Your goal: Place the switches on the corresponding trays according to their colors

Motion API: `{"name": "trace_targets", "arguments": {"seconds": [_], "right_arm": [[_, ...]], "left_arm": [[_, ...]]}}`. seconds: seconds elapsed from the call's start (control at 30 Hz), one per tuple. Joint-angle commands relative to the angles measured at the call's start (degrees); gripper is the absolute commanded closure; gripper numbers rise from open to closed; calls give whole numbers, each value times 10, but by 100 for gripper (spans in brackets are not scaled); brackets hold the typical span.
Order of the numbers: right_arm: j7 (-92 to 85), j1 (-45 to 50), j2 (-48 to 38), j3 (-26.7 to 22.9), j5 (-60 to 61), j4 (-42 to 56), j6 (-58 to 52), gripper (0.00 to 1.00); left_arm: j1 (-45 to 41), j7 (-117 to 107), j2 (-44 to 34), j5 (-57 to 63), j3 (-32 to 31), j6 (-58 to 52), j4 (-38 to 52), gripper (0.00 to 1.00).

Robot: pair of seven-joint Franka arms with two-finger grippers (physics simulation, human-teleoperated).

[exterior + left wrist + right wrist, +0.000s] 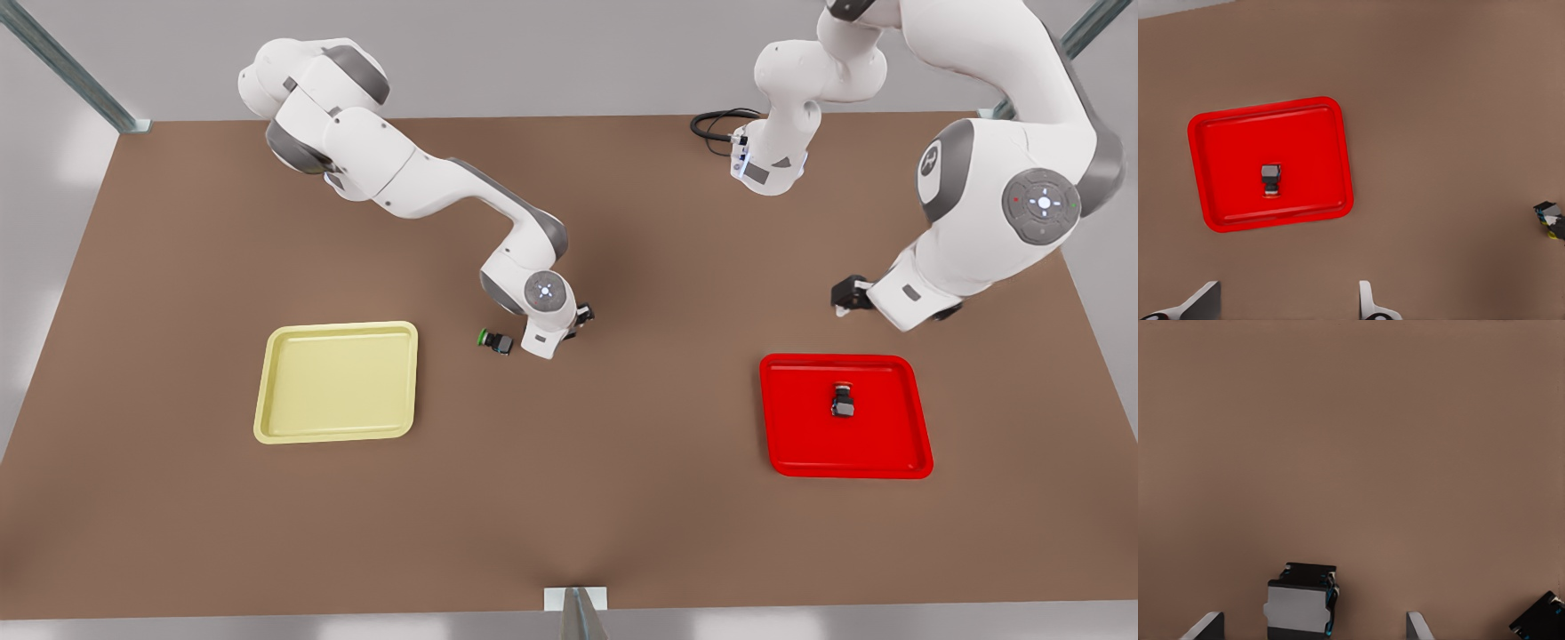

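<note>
The red tray (889, 453) lies at the front view's right, and a dark switch with a red cap (843, 398) rests on it. My left gripper (846, 295) hovers behind that tray. In the left wrist view it (1286, 303) is open and empty, above bare table beside the red tray (1225, 133) and its switch (1271, 179). A switch with a yellow spot (1550, 219) shows far off. The pale yellow tray (338, 382) is empty. My right gripper (573, 327) is low at mid-table, open (1311, 623) around a dark grey-faced switch (1301, 603) whose cap is hidden.
A green-capped switch (494, 340) lies on the brown table (622, 498) just beside my right gripper; its dark body (1538, 621) shows in the right wrist view. A black cable (716, 123) loops at the table's back edge.
</note>
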Motion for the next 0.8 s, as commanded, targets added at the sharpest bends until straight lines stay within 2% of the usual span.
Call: {"name": "trace_targets", "arguments": {"seconds": [0.0, 0.03, 0.6, 0.63, 0.67, 0.77], "right_arm": [[1, 0, 2, 0, -1, 8, 1, 0], [6, 21, 3, -1, -2, 10, 1, 0], [4, 25, 33, -10, -4, 7, 17, 1], [1, 25, 35, -10, -4, 8, 17, 25], [0, 25, 36, -10, -4, 9, 17, 41], [-1, 25, 36, -10, -4, 10, 15, 47]], "left_arm": [[2, 0, -3, 0, 2, 1, 0, 0], [2, 0, -11, 0, 1, 10, -2, 0], [1, -5, -12, 5, -2, 12, -4, 0], [1, -5, -12, 5, -2, 12, -4, 0], [1, -5, -12, 5, -2, 12, -5, 0], [1, -7, -12, 4, -2, 12, -6, 0]]}}
